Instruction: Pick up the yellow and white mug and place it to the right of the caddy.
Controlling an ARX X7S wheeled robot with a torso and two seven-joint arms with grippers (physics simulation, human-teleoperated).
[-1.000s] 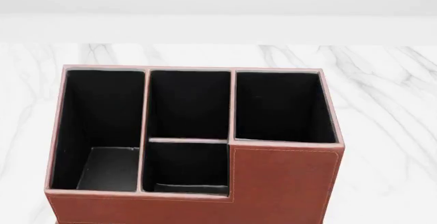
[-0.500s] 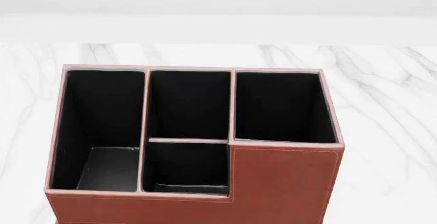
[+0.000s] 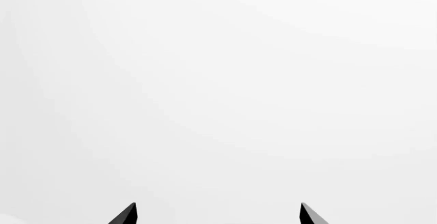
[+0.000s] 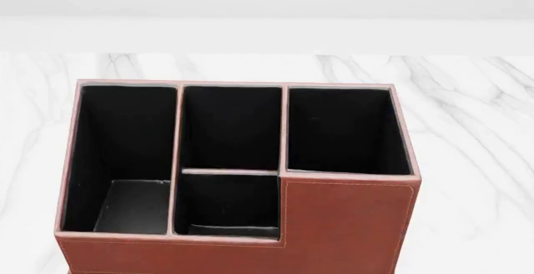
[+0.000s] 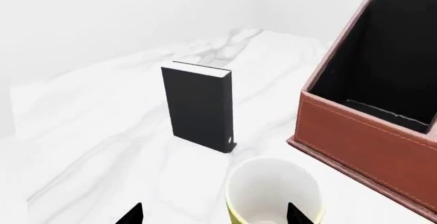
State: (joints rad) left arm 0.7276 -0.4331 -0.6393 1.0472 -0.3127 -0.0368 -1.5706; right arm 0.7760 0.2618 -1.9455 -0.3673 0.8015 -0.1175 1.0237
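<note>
Looking down from my head, I see no difference from a second ago: the caddy (image 4: 237, 177) sits on the same spot of the marble tabletop (image 4: 471, 111), its four black-lined compartments all bare, and neither of my arms shows in that view.

My left gripper (image 3: 217, 215) faces a blank pale surface; only two dark fingertips (image 3: 126, 215) poke into its wrist view, set well apart, so those jaws stand open with nothing between them.

My right gripper (image 5: 217, 216) hangs over the tabletop (image 5: 102, 132). Its wrist camera shows a black book (image 5: 199, 106) standing upright, apart from the caddy (image 5: 369, 132). The yellow and white mug (image 5: 275, 193) stands upright near the caddy's outer wall but not touching it, its white inside facing the camera and a sliver of yellow showing at the rim. My right jaws are spread wide; the mug sits near one tip, and I cannot tell whether that tip touches it.
</note>
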